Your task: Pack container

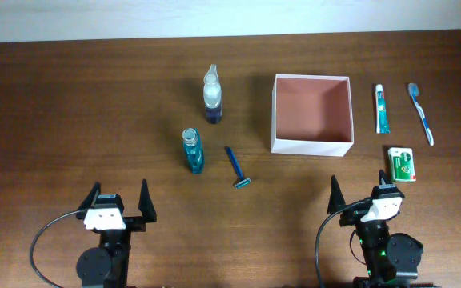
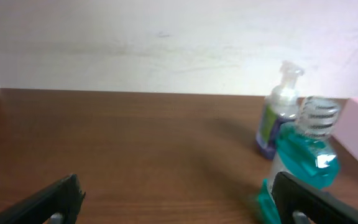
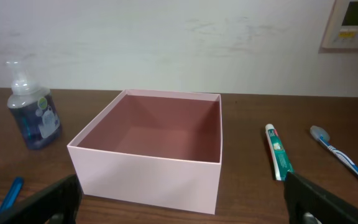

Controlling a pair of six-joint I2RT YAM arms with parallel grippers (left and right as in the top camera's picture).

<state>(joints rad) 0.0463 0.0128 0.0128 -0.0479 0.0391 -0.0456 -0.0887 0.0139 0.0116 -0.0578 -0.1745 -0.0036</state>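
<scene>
The container (image 1: 310,146), a square white box with a pink-brown inside, stands open and empty at the table's middle right; it also shows in the right wrist view (image 3: 148,177). Left of it stand a foam pump bottle (image 1: 213,94) and a teal mouthwash bottle (image 1: 192,150), with a blue razor (image 1: 237,168) lying between. Right of it lie a toothpaste tube (image 1: 382,109), a toothbrush (image 1: 421,113) and a small green packet (image 1: 403,163). My left gripper (image 1: 118,210) is open and empty near the front edge. My right gripper (image 1: 364,205) is open and empty, in front of the container.
The dark wooden table (image 1: 78,112) runs back to a pale wall. In the left wrist view the mouthwash bottle (image 2: 306,152) and the pump bottle (image 2: 278,112) stand ahead to the right.
</scene>
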